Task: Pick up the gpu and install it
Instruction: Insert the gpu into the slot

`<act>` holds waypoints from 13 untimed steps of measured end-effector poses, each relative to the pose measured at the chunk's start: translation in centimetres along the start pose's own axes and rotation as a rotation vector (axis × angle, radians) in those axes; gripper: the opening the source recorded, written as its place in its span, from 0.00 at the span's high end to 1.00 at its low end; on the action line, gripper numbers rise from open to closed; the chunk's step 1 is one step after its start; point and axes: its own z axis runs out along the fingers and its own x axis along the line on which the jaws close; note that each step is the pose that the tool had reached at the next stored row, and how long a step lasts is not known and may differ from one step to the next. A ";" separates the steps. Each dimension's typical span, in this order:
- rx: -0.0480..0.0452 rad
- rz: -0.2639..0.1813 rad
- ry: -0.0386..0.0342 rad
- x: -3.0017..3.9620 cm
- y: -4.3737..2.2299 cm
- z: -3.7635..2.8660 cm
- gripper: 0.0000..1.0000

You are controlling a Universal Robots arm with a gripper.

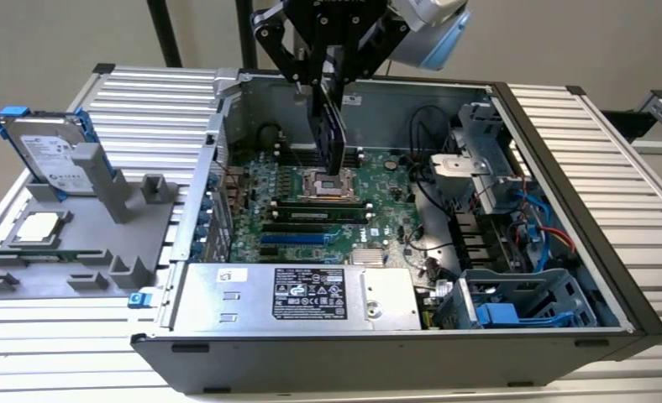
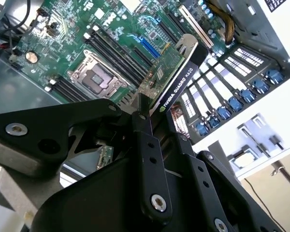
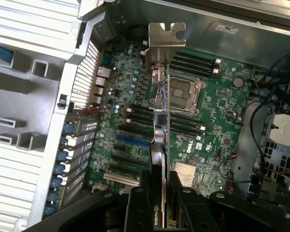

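The gpu (image 1: 333,126) hangs upright over the open computer case (image 1: 555,168), above the motherboard (image 1: 308,218) near the CPU socket (image 1: 333,186). My gripper (image 1: 331,80) is shut on its upper edge. In the second wrist view the gpu (image 2: 181,79) shows its black cooler edge and the end away from its bracket beyond the gripper (image 2: 159,121). In the first wrist view the gpu (image 3: 160,130) is seen edge-on, its silver bracket (image 3: 164,43) pointing at the case's far wall, with the gripper (image 3: 162,191) clamped on it. The blue expansion slots (image 3: 130,141) lie beside it, apart from the card.
A silver hard drive with blue frame (image 1: 51,155) leans on a grey holder (image 1: 96,243) at the exterior view's left, with a processor (image 1: 39,227) beside it. Inside the case are a power supply (image 1: 297,294), a drive cage (image 1: 522,302) and cables (image 1: 533,231).
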 end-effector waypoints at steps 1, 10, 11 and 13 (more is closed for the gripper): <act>0.0001 -0.002 0.0002 0.01 0.00 0.00 1.00; 0.0002 -0.026 0.0014 0.04 0.02 0.00 1.00; 0.0003 -0.036 0.0019 0.05 0.03 0.00 1.00; 0.0002 -0.041 0.0021 0.05 0.04 0.00 1.00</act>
